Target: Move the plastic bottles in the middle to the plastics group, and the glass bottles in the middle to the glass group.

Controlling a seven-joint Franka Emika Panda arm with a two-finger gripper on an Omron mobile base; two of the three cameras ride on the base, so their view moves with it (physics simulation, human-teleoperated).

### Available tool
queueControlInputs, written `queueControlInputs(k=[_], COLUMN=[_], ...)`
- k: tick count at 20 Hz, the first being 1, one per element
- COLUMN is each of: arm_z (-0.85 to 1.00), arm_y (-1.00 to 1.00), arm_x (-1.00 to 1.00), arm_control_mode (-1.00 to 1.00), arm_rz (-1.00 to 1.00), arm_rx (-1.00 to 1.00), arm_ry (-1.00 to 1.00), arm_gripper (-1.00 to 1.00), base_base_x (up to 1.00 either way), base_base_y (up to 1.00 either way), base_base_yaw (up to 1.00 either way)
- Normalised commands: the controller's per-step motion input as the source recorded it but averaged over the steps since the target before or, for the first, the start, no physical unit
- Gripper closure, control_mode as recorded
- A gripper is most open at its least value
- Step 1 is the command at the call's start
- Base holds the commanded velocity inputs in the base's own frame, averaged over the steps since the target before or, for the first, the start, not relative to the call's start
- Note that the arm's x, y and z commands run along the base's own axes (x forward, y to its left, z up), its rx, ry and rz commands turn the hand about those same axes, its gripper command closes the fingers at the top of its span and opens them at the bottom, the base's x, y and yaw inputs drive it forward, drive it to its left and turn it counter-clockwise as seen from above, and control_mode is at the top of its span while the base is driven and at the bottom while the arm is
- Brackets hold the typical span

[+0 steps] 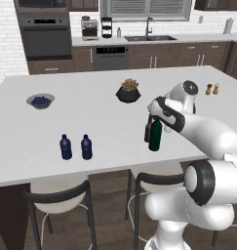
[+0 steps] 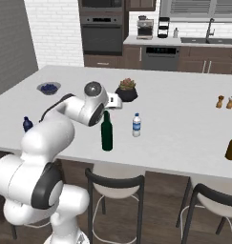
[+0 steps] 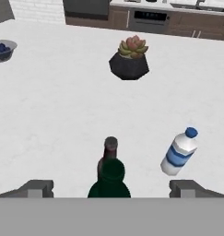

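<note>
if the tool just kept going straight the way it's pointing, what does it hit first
Most likely the green wine bottle: in the hand view its top sits centred between the open tool fingertips, with the brown beer bottle right behind it. The clear water bottle stands off to one side. Depth is hard to judge.

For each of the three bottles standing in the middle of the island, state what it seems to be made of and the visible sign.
Green bottle: probably glass; dark, glossy, wine-shaped with a long neck.
Brown bottle: likely glass too; dark, slim-necked, beer-shaped.
Water bottle: looks like clear plastic; pale translucent body, blue label band, small screw cap.
</note>
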Motion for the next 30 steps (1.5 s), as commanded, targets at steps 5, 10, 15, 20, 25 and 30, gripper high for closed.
queueControlInputs(k=[5,10,15,20,25,30], arm_z=[-0.27,-0.19,-0.24,-0.31,-0.22,0.00], arm_y=[-0.03,-0.01,0.00,0.00,0.00,0.02], arm_x=[0.18,0.19,0.13,0.07,0.07,0.02], arm_control_mode=[-1.00,-1.00,-1.00,-1.00,-1.00,-1.00], arm_rz=[0.00,0.00,0.00,0.00,0.00,0.00], arm_rx=[0.00,0.00,0.00,0.00,0.00,0.00], arm_ry=[-0.01,0.00,0.00,0.00,0.00,0.00], arm_gripper=[-1.00,-1.00,-1.00,-1.00,-1.00,-1.00], base_base_x=[0.00,0.00,0.00,0.00,0.00,0.00], base_base_y=[0.00,0.00,0.00,0.00,0.00,0.00], base_base_yaw=[0.00,0.00,0.00,0.00,0.00,0.00])
